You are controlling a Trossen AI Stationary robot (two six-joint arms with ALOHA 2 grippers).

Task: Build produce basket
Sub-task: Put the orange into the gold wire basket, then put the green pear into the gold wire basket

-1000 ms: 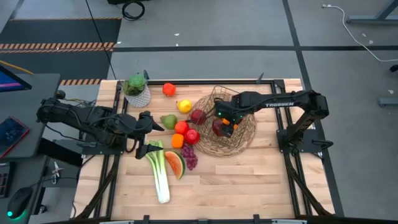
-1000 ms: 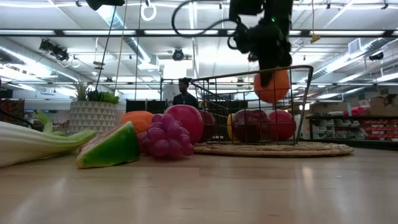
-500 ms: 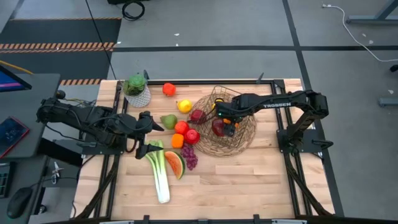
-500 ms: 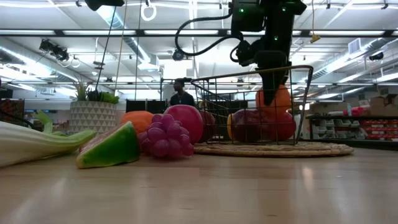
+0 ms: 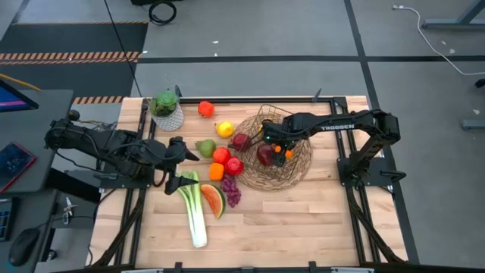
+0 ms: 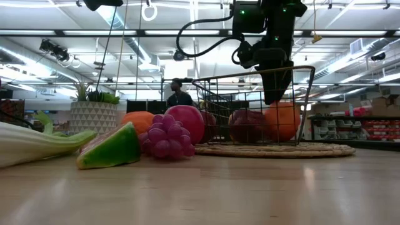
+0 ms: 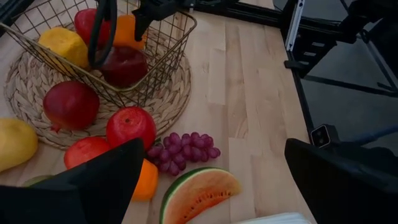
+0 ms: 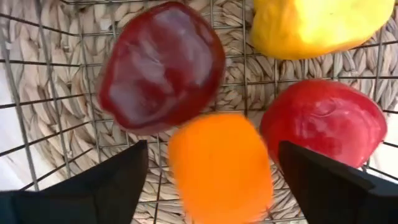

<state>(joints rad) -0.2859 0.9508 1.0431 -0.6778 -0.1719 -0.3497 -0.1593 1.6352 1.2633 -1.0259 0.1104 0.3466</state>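
The basket stands right of centre on the table, its wire walls rising from a wide woven rim. Inside lie a dark red apple, a yellow bell pepper, a second red apple and an orange, which rests on the mesh floor directly below my right pincer. That pincer hangs inside the wire walls with its fingers spread wide on either side of the orange and closed on nothing. Outside the basket, to its left, the remaining produce waits: a red apple, a second orange, purple grapes, a watermelon slice, a green pear, a long bunch of celery and, farther off, a lemon. My left pincer waits just left of this group, also wide and empty. Judged risks: the orange appears unsettled on the mesh and may roll against its neighbours; lifting my right pincer carelessly could snag a finger on the wire wall and drag or tip the basket; a sweep by my left arm could scatter the closely packed produce.
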